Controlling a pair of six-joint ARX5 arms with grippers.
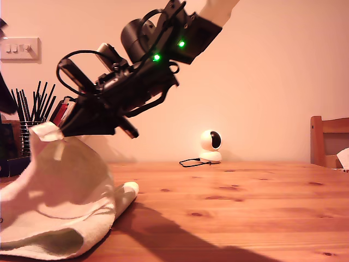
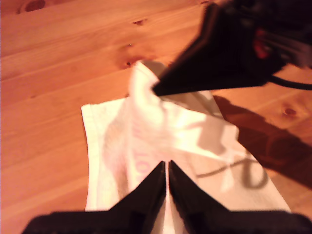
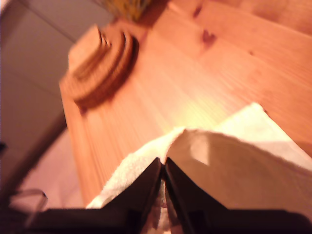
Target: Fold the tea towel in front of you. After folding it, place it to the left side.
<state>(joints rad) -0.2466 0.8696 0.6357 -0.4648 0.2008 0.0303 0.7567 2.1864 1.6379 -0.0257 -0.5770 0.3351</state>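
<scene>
The cream-white tea towel (image 1: 71, 185) lies on the wooden table (image 1: 245, 207) at the exterior view's left. One corner is lifted into a peak, and the rest drapes down in a mound. A black arm's gripper (image 1: 61, 131) reaches down from the upper middle of that view and pinches the peak. My first gripper (image 2: 167, 168) is shut on the towel (image 2: 204, 136) near faint pink print. The first wrist view also shows my second gripper (image 2: 157, 90) clamped on a raised fold. My second gripper (image 3: 162, 165) is shut on the towel's edge (image 3: 234, 161).
A small white round camera (image 1: 210, 146) with a cable stands at the back of the table. A pot of dark sticks (image 1: 30, 117) is at the exterior view's left and a wooden chair (image 1: 329, 141) at its right. A stack of round coasters (image 3: 100, 66) sits near the table's edge.
</scene>
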